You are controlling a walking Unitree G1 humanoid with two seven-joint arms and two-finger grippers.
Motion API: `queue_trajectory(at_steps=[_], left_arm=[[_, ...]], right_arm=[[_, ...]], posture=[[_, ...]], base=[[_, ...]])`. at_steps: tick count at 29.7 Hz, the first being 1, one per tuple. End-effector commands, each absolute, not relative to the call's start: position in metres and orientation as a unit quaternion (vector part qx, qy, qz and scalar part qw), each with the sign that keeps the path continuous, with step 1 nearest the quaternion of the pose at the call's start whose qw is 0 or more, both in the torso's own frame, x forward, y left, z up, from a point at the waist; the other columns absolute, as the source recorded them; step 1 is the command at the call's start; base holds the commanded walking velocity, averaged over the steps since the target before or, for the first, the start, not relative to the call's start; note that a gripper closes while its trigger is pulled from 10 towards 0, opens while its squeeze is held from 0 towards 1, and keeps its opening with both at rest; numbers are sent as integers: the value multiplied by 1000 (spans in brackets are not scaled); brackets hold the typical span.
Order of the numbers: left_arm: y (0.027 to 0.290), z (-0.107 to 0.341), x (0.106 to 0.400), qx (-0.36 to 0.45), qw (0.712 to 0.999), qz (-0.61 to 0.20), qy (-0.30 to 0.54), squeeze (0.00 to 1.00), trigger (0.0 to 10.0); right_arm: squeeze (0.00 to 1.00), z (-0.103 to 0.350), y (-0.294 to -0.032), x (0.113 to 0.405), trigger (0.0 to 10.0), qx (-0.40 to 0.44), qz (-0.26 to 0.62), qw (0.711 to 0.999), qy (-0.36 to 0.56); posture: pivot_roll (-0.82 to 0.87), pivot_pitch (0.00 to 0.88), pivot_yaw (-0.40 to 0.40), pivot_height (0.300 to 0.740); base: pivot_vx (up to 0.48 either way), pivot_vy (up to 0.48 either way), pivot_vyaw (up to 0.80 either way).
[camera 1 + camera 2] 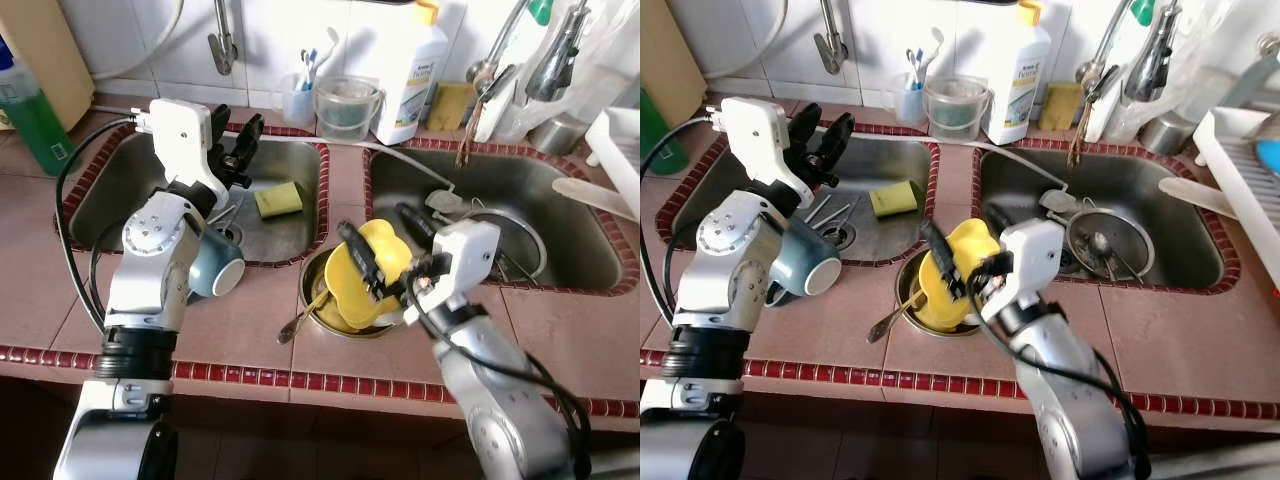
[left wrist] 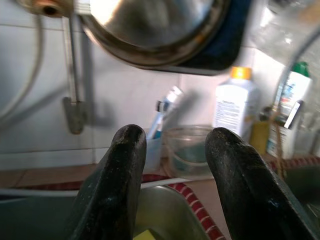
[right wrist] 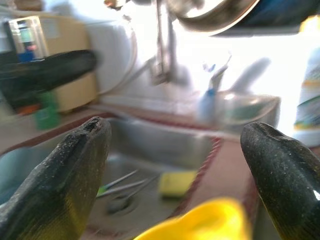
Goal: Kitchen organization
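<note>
Overhead, the left eye view has a tiled counter point(image 1: 250, 330) with two steel sinks. The left gripper point(image 1: 237, 145) hangs over the left sink point(image 1: 120, 190), fingers spread, holding nothing. A yellow sponge point(image 1: 278, 199) lies in that sink near some cutlery by the drain. A grey-blue mug point(image 1: 215, 265) lies on its side on the counter, just beside the left arm. The right gripper point(image 1: 385, 245) is over a yellow bowl point(image 1: 375, 270), its fingers apart on either side of it; whether they touch it I cannot tell. That bowl sits tilted in a metal bowl point(image 1: 310, 275) on the counter between the sinks, and a spoon point(image 1: 300, 318) sticks out of the metal bowl.

From the right eye view, a white bottle point(image 1: 1018, 75) and a clear tub point(image 1: 958, 105) stand by the wall, and a strainer point(image 1: 1110, 245) lies in the right sink point(image 1: 1160, 190).

Along the left wrist view, the two fingers point(image 2: 117, 190) stand apart, the wall, tub and bottle beyond.

Along the right wrist view, the fingers point(image 3: 60, 185) are wide apart, with the yellow bowl's rim low between them and the sponge farther off.
</note>
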State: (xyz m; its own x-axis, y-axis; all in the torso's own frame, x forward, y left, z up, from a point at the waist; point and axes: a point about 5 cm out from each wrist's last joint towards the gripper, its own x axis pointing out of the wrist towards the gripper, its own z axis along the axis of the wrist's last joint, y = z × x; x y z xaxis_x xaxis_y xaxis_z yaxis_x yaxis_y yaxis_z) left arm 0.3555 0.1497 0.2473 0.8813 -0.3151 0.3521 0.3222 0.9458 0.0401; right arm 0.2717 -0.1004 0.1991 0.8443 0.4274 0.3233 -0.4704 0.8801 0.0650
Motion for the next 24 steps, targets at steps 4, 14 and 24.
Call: queue_trajectory(at_steps=[4,14,24], left_arm=[[146,249,351,-16,970,-160,-180,0,10000],[141,235,340,-53,979,-119,-157,0,10000],[144,205,322,-36,990,-43,-127,0,10000]], right_arm=[[0,201,-109,280,10000,62,207,963,-163],[0,201,-108,311,10000,33,137,978,-153],[0,190,-110,310,10000,9,108,982,-154]], posture=[[-91,15,-52,740],[-44,0,-78,740],[-49,0,-78,740]], base=[[0,0,0],[0,0,0],[0,0,0]])
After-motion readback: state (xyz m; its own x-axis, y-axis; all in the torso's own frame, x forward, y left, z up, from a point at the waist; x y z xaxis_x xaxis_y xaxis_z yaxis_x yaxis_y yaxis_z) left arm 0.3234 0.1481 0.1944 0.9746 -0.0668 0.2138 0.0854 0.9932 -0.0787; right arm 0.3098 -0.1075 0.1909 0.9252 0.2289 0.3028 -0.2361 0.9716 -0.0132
